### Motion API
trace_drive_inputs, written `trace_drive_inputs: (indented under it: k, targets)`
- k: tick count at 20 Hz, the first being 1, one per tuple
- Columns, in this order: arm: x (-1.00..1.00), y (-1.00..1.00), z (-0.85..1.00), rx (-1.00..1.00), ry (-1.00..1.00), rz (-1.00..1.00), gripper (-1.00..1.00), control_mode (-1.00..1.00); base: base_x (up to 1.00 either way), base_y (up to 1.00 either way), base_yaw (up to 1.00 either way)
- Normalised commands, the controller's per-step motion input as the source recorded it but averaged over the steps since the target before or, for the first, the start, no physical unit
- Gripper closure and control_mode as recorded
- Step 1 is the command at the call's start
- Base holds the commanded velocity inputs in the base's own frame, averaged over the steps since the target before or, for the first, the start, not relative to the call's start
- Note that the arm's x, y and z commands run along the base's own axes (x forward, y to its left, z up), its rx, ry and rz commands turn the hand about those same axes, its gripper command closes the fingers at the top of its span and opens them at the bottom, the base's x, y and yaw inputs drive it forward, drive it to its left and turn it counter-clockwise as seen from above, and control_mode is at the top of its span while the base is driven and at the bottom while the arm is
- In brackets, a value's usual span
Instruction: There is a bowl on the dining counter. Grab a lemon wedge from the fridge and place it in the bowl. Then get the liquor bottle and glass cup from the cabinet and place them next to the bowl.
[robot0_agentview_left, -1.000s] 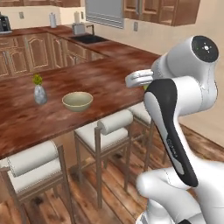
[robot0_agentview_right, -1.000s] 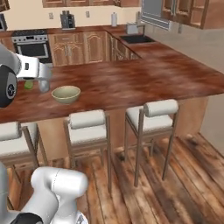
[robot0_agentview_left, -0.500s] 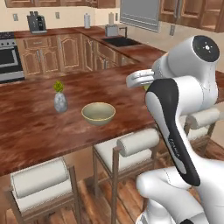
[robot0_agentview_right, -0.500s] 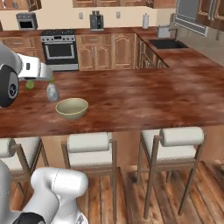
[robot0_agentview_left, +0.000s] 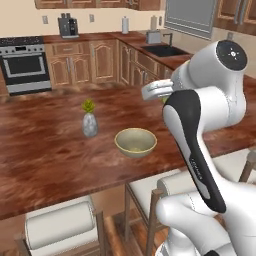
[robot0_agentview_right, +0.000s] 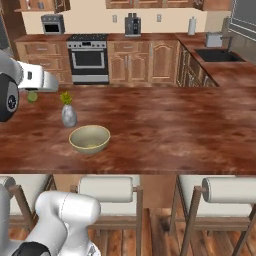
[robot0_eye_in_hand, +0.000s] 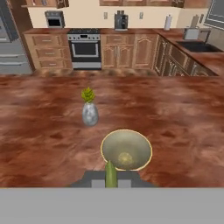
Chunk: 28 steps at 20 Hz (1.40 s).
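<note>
The shallow olive-tan bowl (robot0_agentview_left: 135, 141) (robot0_agentview_right: 89, 138) (robot0_eye_in_hand: 126, 148) rests on the reddish-brown dining counter (robot0_agentview_left: 45, 155) (robot0_agentview_right: 180, 130) (robot0_eye_in_hand: 183, 127). My gripper (robot0_eye_in_hand: 110, 180) (robot0_agentview_right: 33, 93) (robot0_agentview_left: 161, 96) hovers above the counter on the near side of the bowl. It is shut on the small yellow-green lemon wedge (robot0_eye_in_hand: 110, 173) (robot0_agentview_right: 32, 97). In the hand view the wedge overlaps the bowl's near rim. The grey steel fridge (robot0_eye_in_hand: 12, 54) stands at the far left. The liquor bottle and the glass cup are out of view.
A small grey vase with a green sprig (robot0_agentview_left: 90, 122) (robot0_agentview_right: 68, 114) (robot0_eye_in_hand: 89, 113) stands on the counter just beyond the bowl. Padded stools (robot0_agentview_left: 60, 227) (robot0_agentview_right: 107, 189) line the near edge. A stove (robot0_agentview_right: 89, 60) and a sink (robot0_agentview_right: 215, 54) sit on the far wall counters.
The whole scene has shifted in both base views, so the base has driven along the counter; the bowl now lies nearer the picture centre. The gripper stays shut on the wedge.
</note>
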Motion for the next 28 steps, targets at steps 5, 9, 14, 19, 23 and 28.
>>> trace_drive_inputs:
  k: [5, 9, 14, 19, 23, 28]
  targets:
    - [0.15, -0.05, -0.08, 0.01, 0.05, 0.03, 1.00, -1.00, 0.74, -0.09, 0.12]
    - [0.91, -0.29, -0.48, 0.01, 0.31, 0.09, 1.00, -1.00, 0.00, 0.00, 0.00]
    - [0.99, -0.28, -0.62, 0.00, 0.30, 0.06, 1.00, -1.00, 0.00, 0.00, 0.00]
    - [0.94, -0.03, -0.71, 0.00, 0.27, 0.03, 1.00, -1.00, 0.00, 0.00, 0.00]
    - [0.70, 0.00, -0.70, 0.00, 0.21, 0.01, 1.00, -1.00, 0.00, 0.00, 0.00]
    - [0.56, 0.06, -0.72, 0.00, 0.10, 0.00, 1.00, -1.00, 0.00, 0.00, 0.00]
